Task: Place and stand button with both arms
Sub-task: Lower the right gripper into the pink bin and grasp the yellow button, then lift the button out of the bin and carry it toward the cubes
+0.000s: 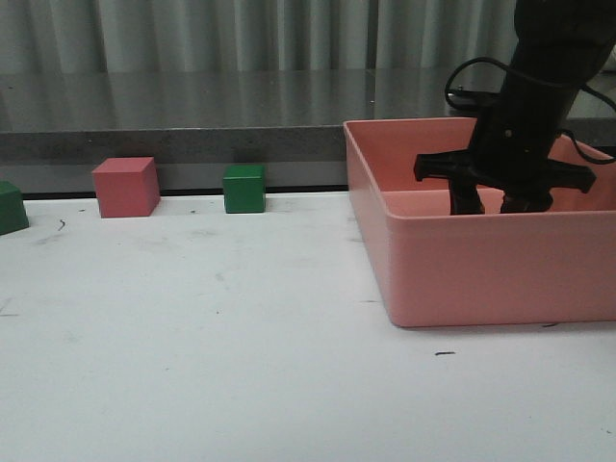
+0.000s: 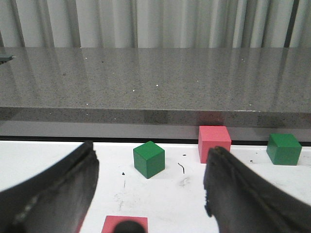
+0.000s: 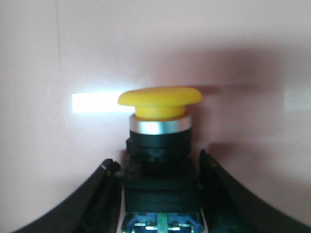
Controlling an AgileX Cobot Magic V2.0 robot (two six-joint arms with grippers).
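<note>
The button (image 3: 159,145) shows in the right wrist view: yellow mushroom cap, silver collar, black base, bluish contact block. It lies between my right gripper's (image 3: 158,170) fingers, which press against the sides of its black base. In the front view the right gripper (image 1: 498,204) reaches down inside the pink bin (image 1: 462,269), whose front wall hides the button. My left gripper (image 2: 151,155) is open and empty above the white table; it is out of the front view.
A red cube (image 1: 125,187) and a green cube (image 1: 244,188) stand at the table's back edge, with another green cube (image 1: 10,207) at the far left. The left wrist view shows a green cube (image 2: 148,159), a red cube (image 2: 214,141), another green cube (image 2: 284,148) and a red block (image 2: 124,223) beneath the gripper.
</note>
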